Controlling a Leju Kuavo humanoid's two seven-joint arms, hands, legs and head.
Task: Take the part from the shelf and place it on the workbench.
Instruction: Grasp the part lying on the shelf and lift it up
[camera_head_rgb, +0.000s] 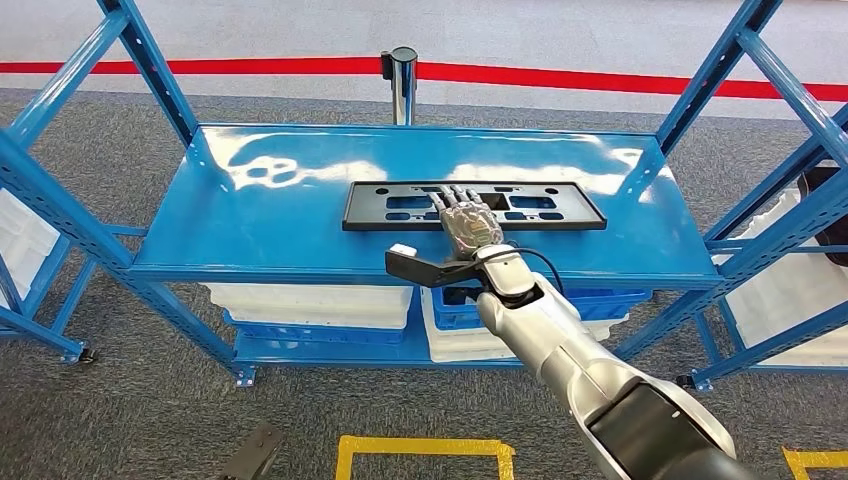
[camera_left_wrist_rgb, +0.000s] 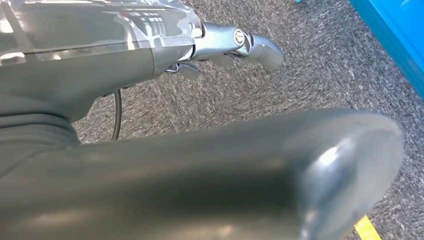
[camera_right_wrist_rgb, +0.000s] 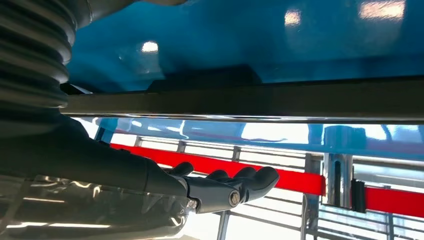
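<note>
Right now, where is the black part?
In the head view the flat black part lies on the blue shelf, right of its middle, with the right hand held above its near edge.

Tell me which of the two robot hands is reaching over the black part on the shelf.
The right robot hand: its fingers lie over the black part on the blue shelf. The left robot hand is over grey carpet.

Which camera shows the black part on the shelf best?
The head view: the whole black part lies flat on the blue shelf, with the right hand above its near edge. The right wrist view catches one dark edge close up. The left wrist view faces carpet.
</note>
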